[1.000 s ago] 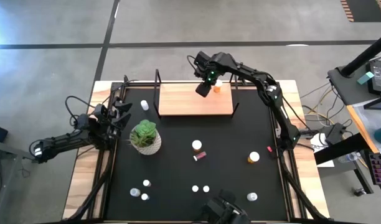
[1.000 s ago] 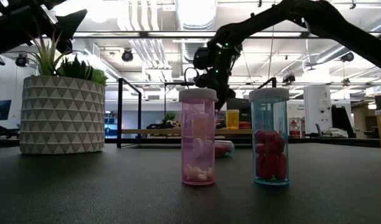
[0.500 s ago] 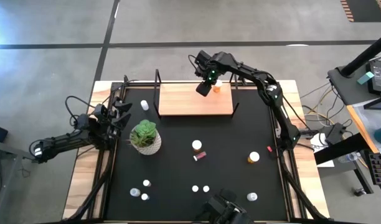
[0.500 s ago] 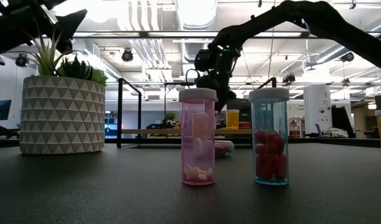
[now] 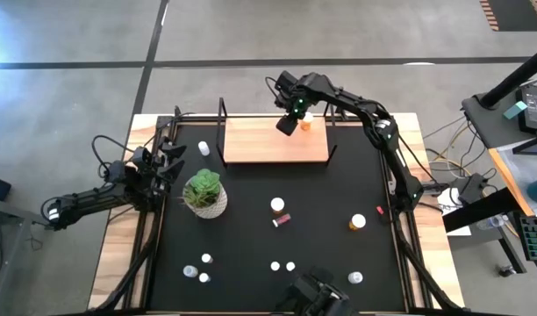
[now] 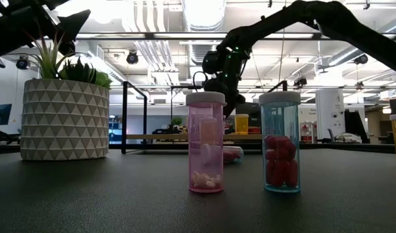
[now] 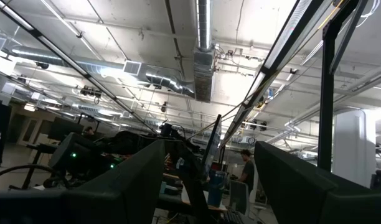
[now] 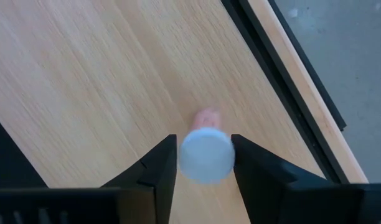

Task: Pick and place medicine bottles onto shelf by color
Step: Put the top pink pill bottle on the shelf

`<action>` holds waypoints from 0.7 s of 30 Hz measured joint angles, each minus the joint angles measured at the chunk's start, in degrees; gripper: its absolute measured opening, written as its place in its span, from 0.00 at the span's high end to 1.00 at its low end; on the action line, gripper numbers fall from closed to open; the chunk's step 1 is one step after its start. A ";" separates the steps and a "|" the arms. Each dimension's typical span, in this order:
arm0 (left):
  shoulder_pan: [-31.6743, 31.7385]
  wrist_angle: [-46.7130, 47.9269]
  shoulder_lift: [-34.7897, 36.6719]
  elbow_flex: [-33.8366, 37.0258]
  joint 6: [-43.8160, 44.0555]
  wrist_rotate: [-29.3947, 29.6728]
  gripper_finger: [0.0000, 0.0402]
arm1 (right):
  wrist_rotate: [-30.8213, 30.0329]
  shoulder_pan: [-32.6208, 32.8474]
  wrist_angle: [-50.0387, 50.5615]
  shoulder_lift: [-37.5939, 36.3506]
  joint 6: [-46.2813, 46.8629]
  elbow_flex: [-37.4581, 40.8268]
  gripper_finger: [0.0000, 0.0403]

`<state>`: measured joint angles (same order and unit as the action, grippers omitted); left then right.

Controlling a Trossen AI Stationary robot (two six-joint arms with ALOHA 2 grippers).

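My right gripper (image 5: 288, 125) hangs over the far right part of the light-wood shelf (image 5: 268, 145), pointing steeply down. It is shut on a white-capped bottle (image 8: 206, 155) with a pinkish body. An orange bottle (image 5: 306, 123) stands on the shelf just right of it. More medicine bottles stand or lie on the black tabletop, among them a white one (image 5: 204, 148), a white-capped one (image 5: 277, 205) and an orange one (image 5: 357, 222). My left gripper (image 5: 172, 162) waits open at the table's left edge, pointing up. My right gripper has the bottle's white cap (image 8: 185, 163) between its two fingers, one on each side, coming from above and pointing steeply down. The bottle is upright, with its pinkish body (image 8: 207, 116) showing past the cap over the shelf board. Whether its base rests on the board is hidden.
A potted plant (image 5: 204, 193) stands left of centre. A red bottle (image 5: 282, 219) lies mid-table, and several small bottles (image 5: 198, 268) stand near the front edge. Close to the low camera stand a pink bottle (image 6: 206, 142) and a blue one (image 6: 281, 142). Black uprights (image 5: 222, 132) flank the shelf.
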<state>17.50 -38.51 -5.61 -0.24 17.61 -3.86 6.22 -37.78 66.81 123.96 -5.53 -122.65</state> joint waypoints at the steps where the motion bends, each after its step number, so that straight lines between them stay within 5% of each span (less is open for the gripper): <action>1: 0.00 -0.01 0.02 -0.01 0.00 0.00 0.42 | -0.02 -0.04 0.00 0.00 -0.03 0.00 0.63; 21: 0.00 0.00 0.02 0.00 0.00 0.01 0.42 | -0.13 -1.01 -1.60 0.00 0.44 -0.57 0.52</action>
<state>17.50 -38.51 -5.59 -0.24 17.61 -3.85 6.09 -38.79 65.21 123.96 -5.09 -123.22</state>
